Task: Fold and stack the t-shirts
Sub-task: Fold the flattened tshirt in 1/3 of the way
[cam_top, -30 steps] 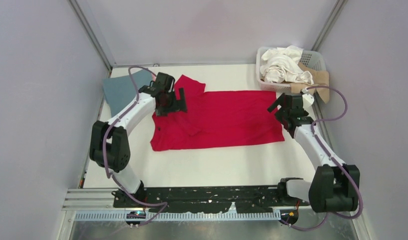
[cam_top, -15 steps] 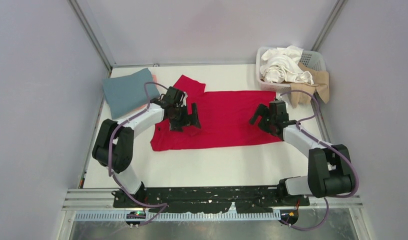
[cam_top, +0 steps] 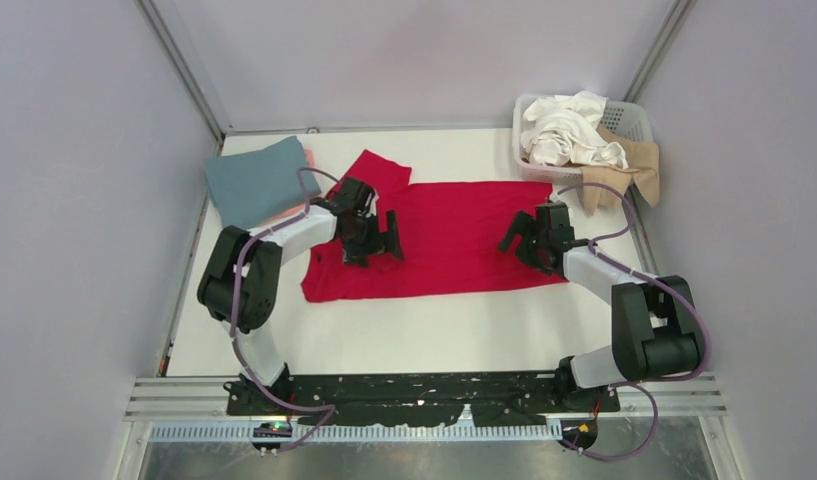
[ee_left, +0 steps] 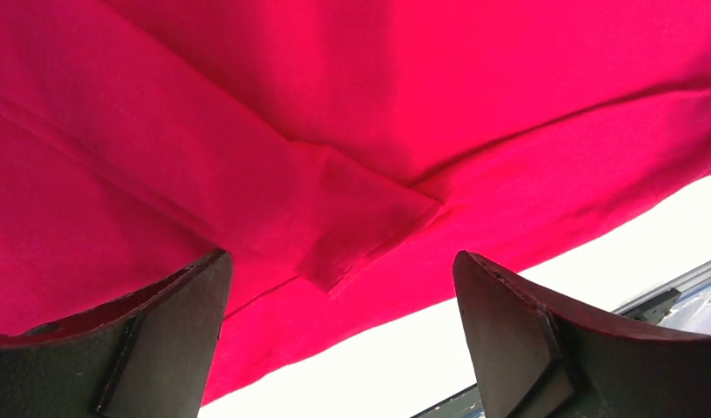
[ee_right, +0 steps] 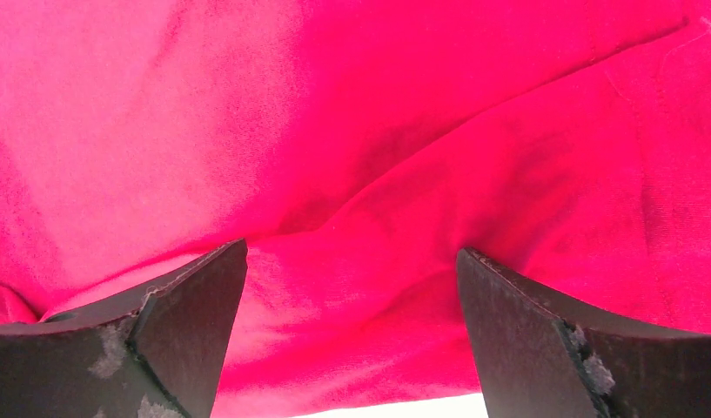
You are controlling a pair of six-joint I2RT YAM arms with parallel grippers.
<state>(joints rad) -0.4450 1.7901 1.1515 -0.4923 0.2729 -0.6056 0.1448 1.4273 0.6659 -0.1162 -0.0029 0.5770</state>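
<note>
A bright red t-shirt lies spread flat across the table, one sleeve folded in over its body. My left gripper hovers low over the shirt's left part, jaws wide open with nothing between them. My right gripper is open over the shirt's right part near the hem and holds nothing. A folded teal-blue t-shirt rests at the back left on a salmon pink one. White t-shirts and a tan one are piled in the basket.
The white slotted basket stands at the back right corner, the tan cloth hanging over its near rim. Grey walls close in the table on three sides. A black rail with the arm bases runs along the near edge.
Both grippers have moved inward over the red shirt and come lower, the left from the far-left sleeve, the right from the shirt's right edge. The folded teal shirt is now uncovered.
</note>
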